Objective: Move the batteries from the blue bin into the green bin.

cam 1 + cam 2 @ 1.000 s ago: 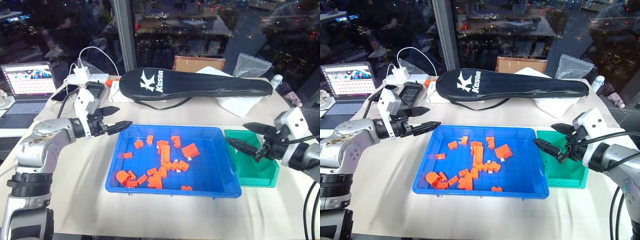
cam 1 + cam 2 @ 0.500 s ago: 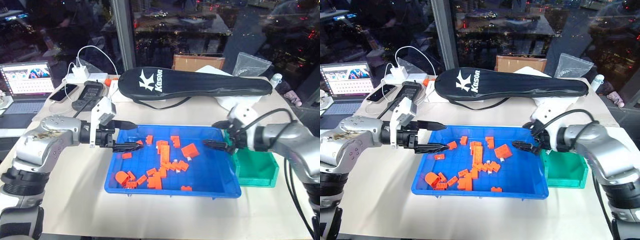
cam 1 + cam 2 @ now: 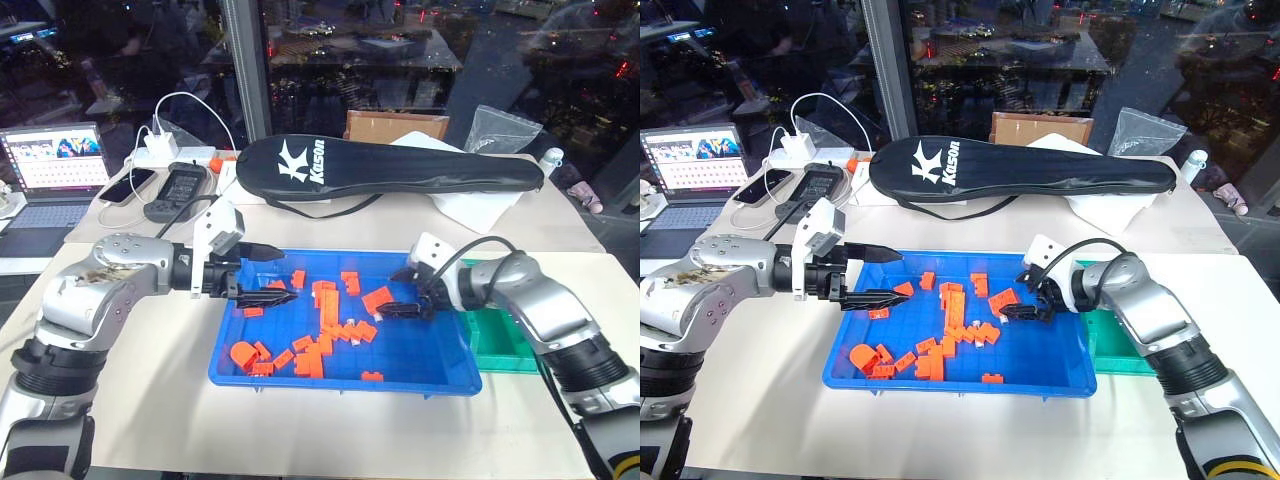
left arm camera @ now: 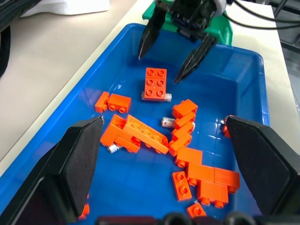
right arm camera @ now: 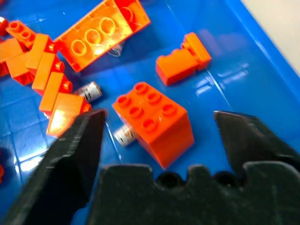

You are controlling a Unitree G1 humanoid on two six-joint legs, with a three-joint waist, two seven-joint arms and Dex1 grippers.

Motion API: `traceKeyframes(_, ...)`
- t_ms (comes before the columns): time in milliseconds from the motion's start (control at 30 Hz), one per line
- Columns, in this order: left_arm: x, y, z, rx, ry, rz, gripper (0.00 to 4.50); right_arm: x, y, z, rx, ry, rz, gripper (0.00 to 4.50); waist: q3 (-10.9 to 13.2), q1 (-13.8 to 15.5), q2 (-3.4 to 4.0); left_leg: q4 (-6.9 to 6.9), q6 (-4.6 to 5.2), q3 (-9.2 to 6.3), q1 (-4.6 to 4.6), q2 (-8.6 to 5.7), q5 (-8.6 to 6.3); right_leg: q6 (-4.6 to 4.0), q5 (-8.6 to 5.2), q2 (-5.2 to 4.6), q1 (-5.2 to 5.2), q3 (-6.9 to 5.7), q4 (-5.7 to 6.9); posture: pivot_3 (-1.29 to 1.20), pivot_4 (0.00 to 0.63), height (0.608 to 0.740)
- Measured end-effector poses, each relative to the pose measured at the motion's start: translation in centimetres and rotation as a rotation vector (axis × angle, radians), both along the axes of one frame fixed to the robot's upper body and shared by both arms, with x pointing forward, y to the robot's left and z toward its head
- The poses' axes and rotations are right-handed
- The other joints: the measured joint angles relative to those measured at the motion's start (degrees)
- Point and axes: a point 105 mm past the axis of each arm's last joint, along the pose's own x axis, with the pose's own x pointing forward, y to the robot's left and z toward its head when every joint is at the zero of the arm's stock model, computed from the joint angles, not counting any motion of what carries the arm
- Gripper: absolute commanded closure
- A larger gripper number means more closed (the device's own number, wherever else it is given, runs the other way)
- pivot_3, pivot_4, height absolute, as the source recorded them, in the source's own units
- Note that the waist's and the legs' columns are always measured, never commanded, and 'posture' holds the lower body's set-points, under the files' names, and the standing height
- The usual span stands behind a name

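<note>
The blue bin (image 3: 440, 372) lies in the middle of the white table (image 3: 330, 430), and the green bin (image 3: 510, 350) stands just beside it, at the robot's right. Only the right gripper is inside the blue bin, and both grippers have their fingers apart with nothing between them. The right gripper (image 3: 398, 294) hangs just above a large orange block (image 5: 154, 123). From the head views, the batteries are too small to see well. The right wrist view shows two batteries: one (image 5: 125, 134) half hidden under this block, another (image 5: 90, 91) beside a row of smaller orange bricks (image 5: 44, 70). The left wrist view adds one battery (image 4: 113, 148) against a long orange brick (image 4: 143, 135). The left gripper (image 3: 276, 273) is over the bin's left part.
</note>
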Motion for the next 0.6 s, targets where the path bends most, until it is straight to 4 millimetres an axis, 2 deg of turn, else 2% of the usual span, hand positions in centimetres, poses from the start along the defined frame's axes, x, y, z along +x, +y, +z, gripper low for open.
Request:
traceKeyframes(100,0.1,0.0,0.0,0.002,-0.003,0.008,0.00,0.2,0.4,0.3,0.001,-0.019,0.025,2.85,0.00,0.06,0.00,0.02,0.00,0.00,0.02,0.00,0.00,0.00,0.00,0.00,0.04,0.00,0.00,0.00,0.150,0.740)
traceKeyframes(133,0.1,0.1,0.0,0.003,-0.004,0.010,0.00,0.2,0.4,0.5,-0.007,-0.027,0.030,3.03,0.00,0.14,0.00,0.02,0.00,-0.01,0.02,0.00,0.00,0.01,0.00,0.00,0.05,-0.02,0.00,0.00,0.150,0.740)
traceKeyframes(267,0.1,0.1,-0.2,0.004,0.000,0.018,0.00,0.3,-0.4,0.9,-0.029,-0.035,0.024,3.03,0.00,0.30,0.01,0.05,0.00,-0.02,-0.02,-0.01,0.00,0.01,0.00,-0.01,0.03,-0.02,0.00,0.00,0.150,0.740)
traceKeyframes(433,0.2,0.1,-0.2,0.001,0.000,0.017,0.00,1.4,-2.8,3.5,-0.080,-0.118,-0.043,3.03,0.00,0.17,0.01,0.03,0.00,-0.02,0.03,0.00,0.00,0.00,0.00,-0.01,0.04,-0.02,0.00,0.00,0.150,0.740)
traceKeyframes(500,0.2,-0.1,-0.4,0.002,0.001,0.014,0.00,1.9,-3.7,3.5,-0.103,-0.132,-0.080,3.03,0.00,0.12,0.00,0.04,0.00,-0.01,0.03,-0.01,0.00,0.01,0.00,-0.01,0.05,-0.02,-0.01,0.00,0.150,0.740)
traceKeyframes(567,0.2,-0.2,-0.5,0.004,0.004,0.011,0.00,2.1,-4.2,3.1,-0.122,-0.131,-0.102,2.03,0.00,0.10,0.01,0.04,0.00,-0.01,0.01,-0.01,0.00,0.01,0.00,-0.01,0.04,-0.01,0.00,0.00,0.150,0.740)
traceKeyframes(600,0.2,-0.3,-0.6,0.004,0.007,0.008,0.00,2.3,-4.4,2.9,-0.133,-0.135,-0.114,1.81,0.00,0.10,0.00,0.04,0.00,-0.01,0.01,-0.01,0.00,0.00,0.00,-0.01,0.03,-0.02,0.00,0.00,0.150,0.740)
